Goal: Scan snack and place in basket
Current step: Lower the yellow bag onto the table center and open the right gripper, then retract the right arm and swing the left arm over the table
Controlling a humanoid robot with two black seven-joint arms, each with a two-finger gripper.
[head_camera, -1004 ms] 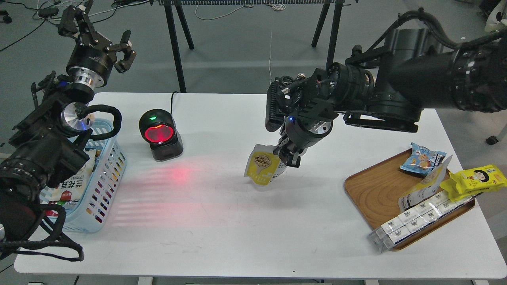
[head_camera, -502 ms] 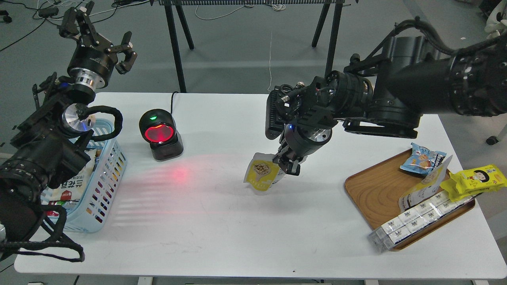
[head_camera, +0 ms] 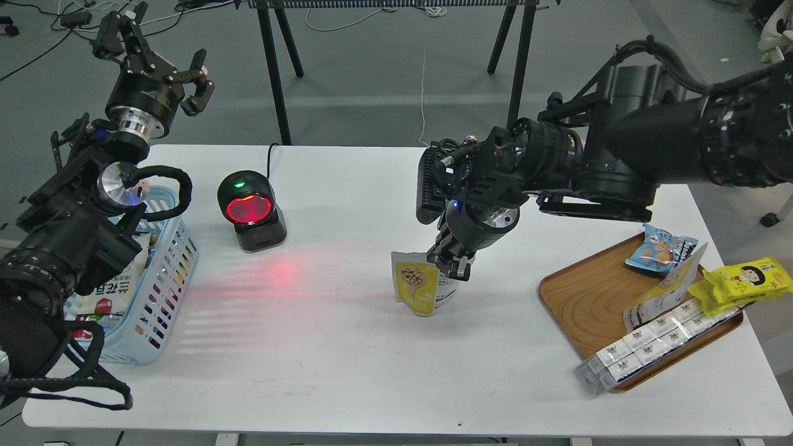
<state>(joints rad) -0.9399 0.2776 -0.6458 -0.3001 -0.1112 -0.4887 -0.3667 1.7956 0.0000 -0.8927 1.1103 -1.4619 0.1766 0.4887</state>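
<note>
My right gripper (head_camera: 454,263) is shut on the upper right corner of a yellow and white snack pouch (head_camera: 420,288). The pouch hangs nearly upright, with its bottom at or just above the white table (head_camera: 347,347), right of the middle. The black scanner (head_camera: 250,210) with its red glowing window stands at the back left and casts red light on the table in front of it. The light blue basket (head_camera: 162,291) sits at the left edge, partly hidden by my left arm, and holds a few packets. My left gripper (head_camera: 158,46) is open and empty, raised high beyond the table's back left.
A wooden tray (head_camera: 588,303) at the right holds a blue packet (head_camera: 660,248), yellow packets (head_camera: 743,279), a white pouch and a row of white boxes (head_camera: 650,347). Black stand legs rise behind the table.
My right gripper has dropped lower and shifted slightly right, and the pouch has swung from tilted to nearly upright. The left arm has barely moved.
</note>
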